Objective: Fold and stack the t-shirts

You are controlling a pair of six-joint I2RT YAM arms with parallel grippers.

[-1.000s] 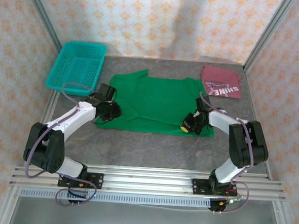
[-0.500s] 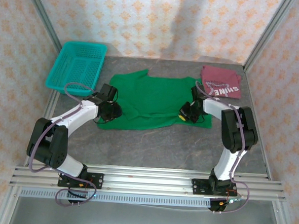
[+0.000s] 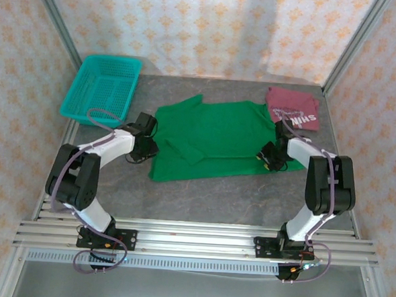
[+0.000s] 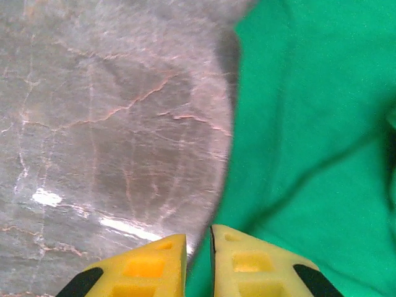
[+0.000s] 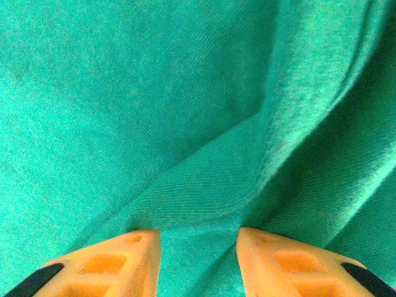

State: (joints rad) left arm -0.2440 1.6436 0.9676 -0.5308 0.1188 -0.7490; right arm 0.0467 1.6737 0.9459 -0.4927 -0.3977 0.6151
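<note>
The green t-shirt (image 3: 226, 133) lies spread and rumpled in the middle of the table, with a small fold near its left front. The maroon t-shirt (image 3: 292, 108) with white lettering lies folded at the back right, touching the green one's corner. My left gripper (image 3: 146, 149) is at the green shirt's left edge. In the left wrist view its yellow jaws (image 4: 198, 238) are slightly apart above the hem of the green cloth (image 4: 309, 124). My right gripper (image 3: 270, 157) rests on the shirt's right side. Its fingers (image 5: 198, 232) stand apart over a ridge of green cloth (image 5: 154, 93).
A teal mesh basket (image 3: 102, 87) stands at the back left, on the grey stone tabletop (image 3: 215, 197). Patterned walls and metal posts enclose the back and sides. The rail with both arm bases runs along the near edge.
The green shirt has been dragged to the right, still reaching the maroon one. My right gripper moved right with it and has opened. The left is slightly open above the hem.
</note>
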